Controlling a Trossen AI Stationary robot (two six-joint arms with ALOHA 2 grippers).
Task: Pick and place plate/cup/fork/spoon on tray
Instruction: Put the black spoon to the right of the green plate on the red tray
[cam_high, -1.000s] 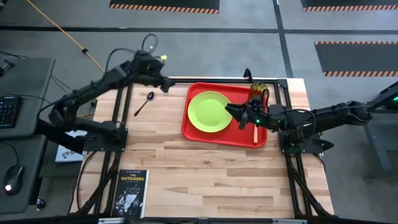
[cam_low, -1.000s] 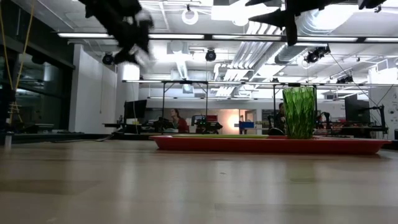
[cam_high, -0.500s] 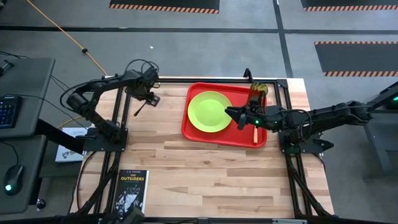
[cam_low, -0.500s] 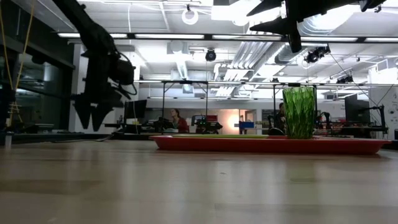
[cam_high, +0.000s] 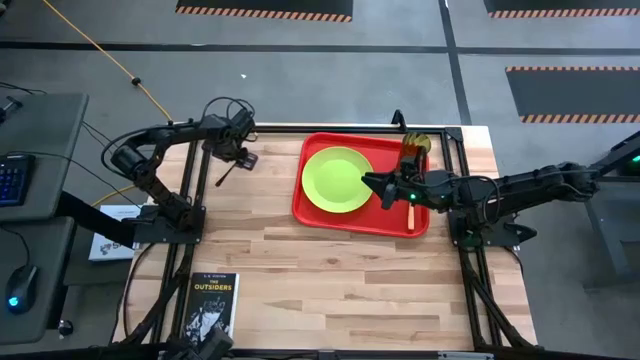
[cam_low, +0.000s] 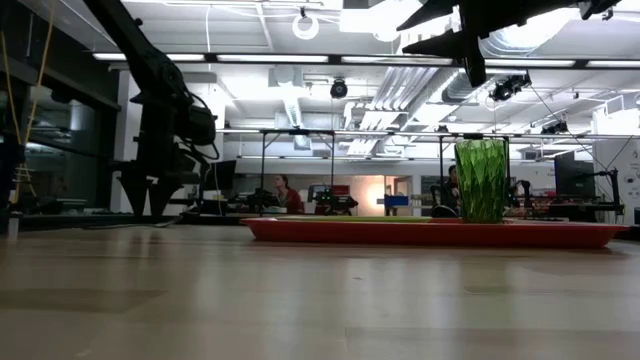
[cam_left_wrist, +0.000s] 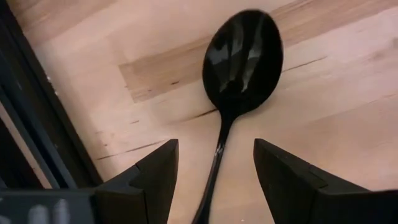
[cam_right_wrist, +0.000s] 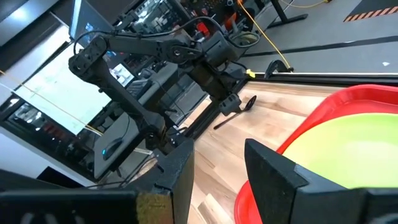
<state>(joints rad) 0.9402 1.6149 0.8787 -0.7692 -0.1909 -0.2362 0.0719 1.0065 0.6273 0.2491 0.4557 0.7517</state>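
I am going for the spoon (cam_left_wrist: 239, 68), the last piece not yet on the red tray (cam_high: 318, 210): it is lying on the bare wood well to the tray's left, and my left gripper (cam_left_wrist: 214, 171) is hanging about half open with the handle running between the fingers. My right gripper (cam_high: 372, 185) is waiting over the tray above the plate (cam_high: 335, 180), fingers parted and empty, with the cup (cam_high: 415, 148) standing and the fork (cam_high: 411, 212) lying on the tray beside it. Next, I judge, I need to sink until the tips are flanking the thin handle, then pinch it.
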